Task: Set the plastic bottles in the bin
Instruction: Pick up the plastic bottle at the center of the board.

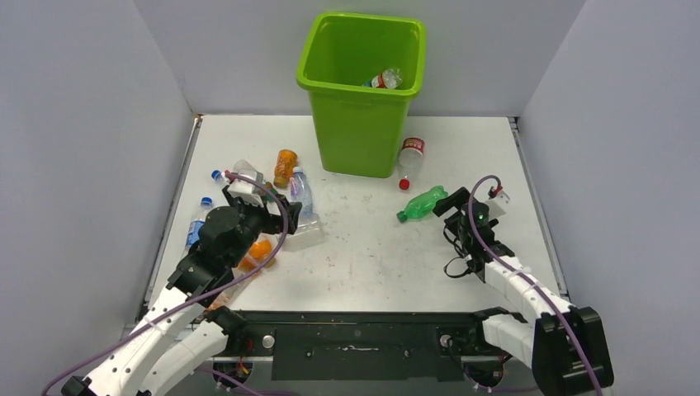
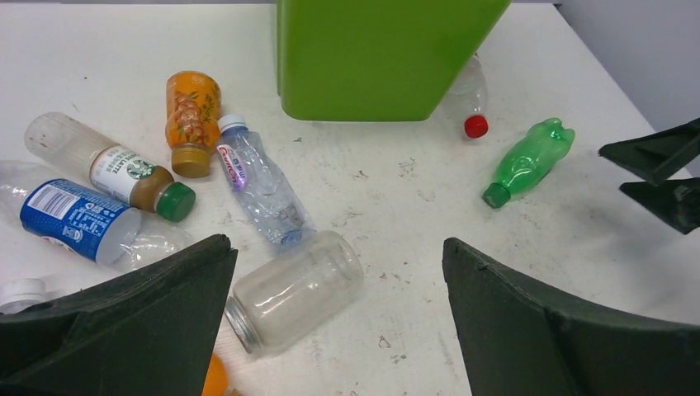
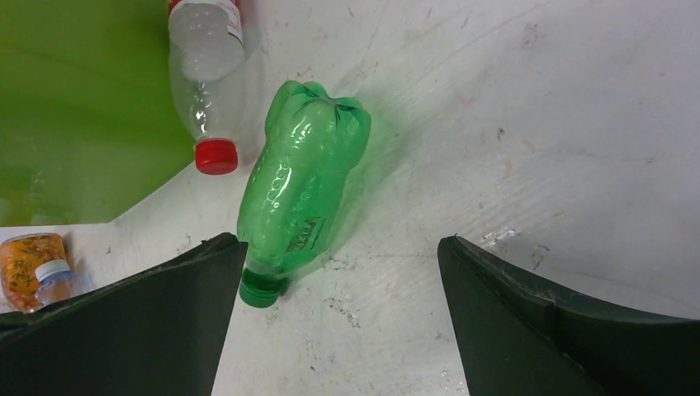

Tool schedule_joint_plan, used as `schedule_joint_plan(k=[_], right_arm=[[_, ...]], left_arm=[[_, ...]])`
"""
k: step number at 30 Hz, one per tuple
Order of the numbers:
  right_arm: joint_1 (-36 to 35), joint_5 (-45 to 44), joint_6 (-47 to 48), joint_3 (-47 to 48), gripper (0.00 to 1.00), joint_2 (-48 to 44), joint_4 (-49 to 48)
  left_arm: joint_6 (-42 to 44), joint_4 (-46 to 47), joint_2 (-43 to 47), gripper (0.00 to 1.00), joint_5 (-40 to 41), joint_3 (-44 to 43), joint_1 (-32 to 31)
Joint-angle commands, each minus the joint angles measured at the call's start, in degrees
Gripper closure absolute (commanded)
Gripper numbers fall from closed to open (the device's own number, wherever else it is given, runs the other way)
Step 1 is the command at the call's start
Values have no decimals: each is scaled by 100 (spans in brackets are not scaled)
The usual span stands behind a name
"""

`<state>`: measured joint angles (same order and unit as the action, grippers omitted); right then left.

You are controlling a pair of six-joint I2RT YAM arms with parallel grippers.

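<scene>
— From above?
— One bottle (image 1: 385, 79) lies inside the bin (image 1: 355, 132), others on the table (image 1: 371, 247).
— Left wrist?
— Left gripper (image 2: 337, 247) gapes empty before a clear jar (image 2: 293, 289).
— Right wrist?
— Right gripper (image 3: 340, 243) released; green bottle (image 3: 301, 190) lies just ahead.

Jar (image 2: 293, 289) just ahead of left hand (image 1: 283, 211), nr its left side. Soda bottle (image 3: 301, 190) ahead of right hand (image 1: 452, 213); bin (image 1: 355, 124) beyond, fwd-left.

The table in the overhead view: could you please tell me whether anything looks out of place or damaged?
Nothing is spilled, and the bin stands upright. The green bottle lies on its side on the table, and the clear bottle beside the orange bottle is crumpled.
</scene>
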<state>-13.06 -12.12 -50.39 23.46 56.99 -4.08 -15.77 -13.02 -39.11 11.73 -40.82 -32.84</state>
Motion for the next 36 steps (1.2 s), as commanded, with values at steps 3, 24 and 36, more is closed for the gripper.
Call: schedule_joint_plan(k=[3, 24, 36], right_arm=[[95, 397, -426, 163, 10, 962, -1436], [151, 201, -681, 896, 9, 3372, -2419], [161, 740, -903, 803, 37, 3809, -2985]], left_arm=[[-260, 402, 434, 4, -122, 161, 32], [-186, 282, 562, 4, -111, 109, -7], [30, 261, 656, 4, 109, 127, -221]])
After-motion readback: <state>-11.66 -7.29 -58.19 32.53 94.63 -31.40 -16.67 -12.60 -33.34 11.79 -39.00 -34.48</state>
